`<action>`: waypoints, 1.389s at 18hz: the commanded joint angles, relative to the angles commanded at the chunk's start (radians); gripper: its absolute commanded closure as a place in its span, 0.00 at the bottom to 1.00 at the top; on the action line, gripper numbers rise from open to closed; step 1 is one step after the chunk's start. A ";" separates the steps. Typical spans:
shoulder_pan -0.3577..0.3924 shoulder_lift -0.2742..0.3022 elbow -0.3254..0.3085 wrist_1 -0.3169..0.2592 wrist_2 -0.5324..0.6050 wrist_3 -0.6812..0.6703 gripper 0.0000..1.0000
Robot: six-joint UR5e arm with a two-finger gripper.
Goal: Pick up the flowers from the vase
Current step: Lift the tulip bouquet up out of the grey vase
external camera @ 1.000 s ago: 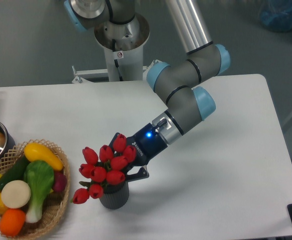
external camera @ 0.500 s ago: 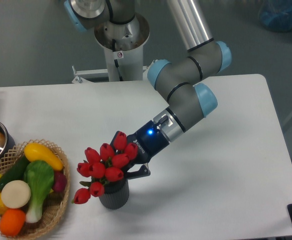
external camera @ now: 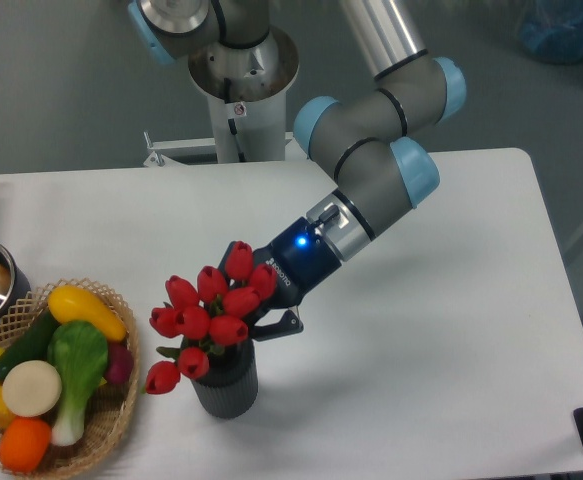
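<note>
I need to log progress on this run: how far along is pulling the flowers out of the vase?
Done: the hand has reached the flowers and sits in among the bunch, apparently closed on it. In hand: the lift, with the red buds now above the vase mouth. Left: the stems are not visibly clear of the vase.

White lettering on pincer [external camera: 254,308] body, too small to read; red-white sticker [external camera: 238,109] on robot pedestal [external camera: 241,95], illegible.

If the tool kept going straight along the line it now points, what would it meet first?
The tool points down-left into the flowers, which it already appears to grip. Beyond them lies the wicker basket, though depth is unclear.
</note>
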 joint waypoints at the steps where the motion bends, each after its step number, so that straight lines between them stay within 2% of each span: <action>1: 0.000 0.006 0.000 0.000 0.003 -0.002 0.64; 10: 0.014 0.022 0.043 0.000 -0.012 -0.020 0.64; 19: 0.023 0.068 0.084 0.000 -0.026 -0.071 0.64; 25: 0.017 0.094 0.110 0.000 -0.073 -0.118 0.64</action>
